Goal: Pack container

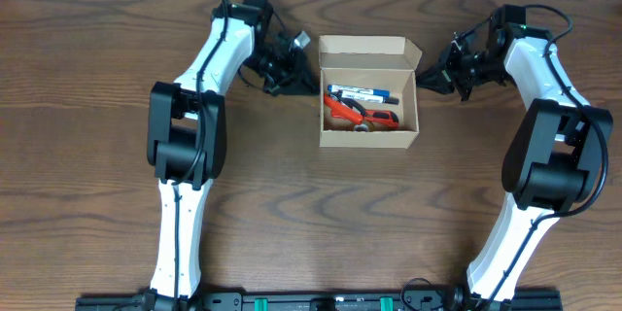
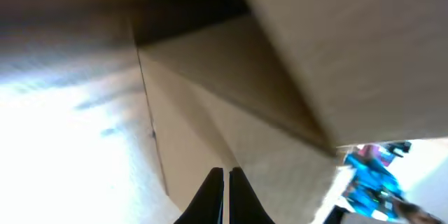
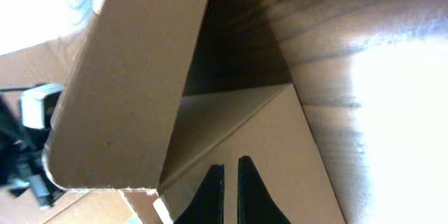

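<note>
Container (image 1: 369, 134) sits on the table (image 1: 292, 204), toward the far side, between the two arms. Flap lid (image 1: 367, 52) hangs off its rear edge. Inside, markers (image 1: 364, 92) lie crosswise toward the back, with another item (image 1: 352, 112) just in front. Left gripper (image 2: 225, 182) is beside the rear-left corner, right gripper (image 3: 231, 173) beside the rear-right corner.

The left arm (image 1: 185, 146) and right arm (image 1: 554, 155) rise from the worktop's (image 1: 311, 214) near edge, elbows out, forearms angled inward toward the far edge. The left gripper (image 1: 296, 63) and right gripper (image 1: 428, 76) point at each other, jaws pressed together.
</note>
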Available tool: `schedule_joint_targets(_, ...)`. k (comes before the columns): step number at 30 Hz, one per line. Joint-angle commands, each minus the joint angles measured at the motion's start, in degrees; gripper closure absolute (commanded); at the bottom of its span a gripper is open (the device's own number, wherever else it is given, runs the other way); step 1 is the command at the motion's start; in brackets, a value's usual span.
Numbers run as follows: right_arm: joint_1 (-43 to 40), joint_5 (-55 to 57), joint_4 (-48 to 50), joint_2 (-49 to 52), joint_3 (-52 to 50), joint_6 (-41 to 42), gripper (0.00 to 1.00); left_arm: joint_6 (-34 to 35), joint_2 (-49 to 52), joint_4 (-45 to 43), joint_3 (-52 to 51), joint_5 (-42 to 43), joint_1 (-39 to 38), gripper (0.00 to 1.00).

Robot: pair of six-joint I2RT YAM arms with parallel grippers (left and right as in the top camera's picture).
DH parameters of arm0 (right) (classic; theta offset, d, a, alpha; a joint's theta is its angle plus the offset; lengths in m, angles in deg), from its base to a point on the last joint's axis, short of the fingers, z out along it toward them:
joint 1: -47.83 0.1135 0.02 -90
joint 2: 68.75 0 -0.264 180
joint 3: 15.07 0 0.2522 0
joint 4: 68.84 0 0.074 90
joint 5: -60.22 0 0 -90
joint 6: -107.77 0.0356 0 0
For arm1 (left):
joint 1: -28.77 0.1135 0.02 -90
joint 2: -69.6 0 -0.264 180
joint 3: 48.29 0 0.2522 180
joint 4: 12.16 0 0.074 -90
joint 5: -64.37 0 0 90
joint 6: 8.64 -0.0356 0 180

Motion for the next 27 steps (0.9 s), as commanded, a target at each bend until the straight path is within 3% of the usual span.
schedule_joint_targets(1,-0.7,0.8,1.5,0.9,0.7,1.0,0.98,-1.1,-0.4,0.0,4.1,-6.4,2.2,0.94)
schedule_joint_targets(13,-2.4,-2.3,9.6,2.1,0.7,5.6,0.98,0.4,-0.3,-0.8,5.2,-9.4,5.7,0.95)
schedule_joint_targets(17,-2.3,-7.2,15.2,4.2,0.7,10.1,0.98,1.4,-0.2,-1.6,5.2,-7.9,5.4,0.94)
schedule_joint_targets(27,0.3,-11.1,19.6,9.0,0.7,12.4,0.98,3.4,1.0,-3.0,5.2,-4.4,4.7,0.94)
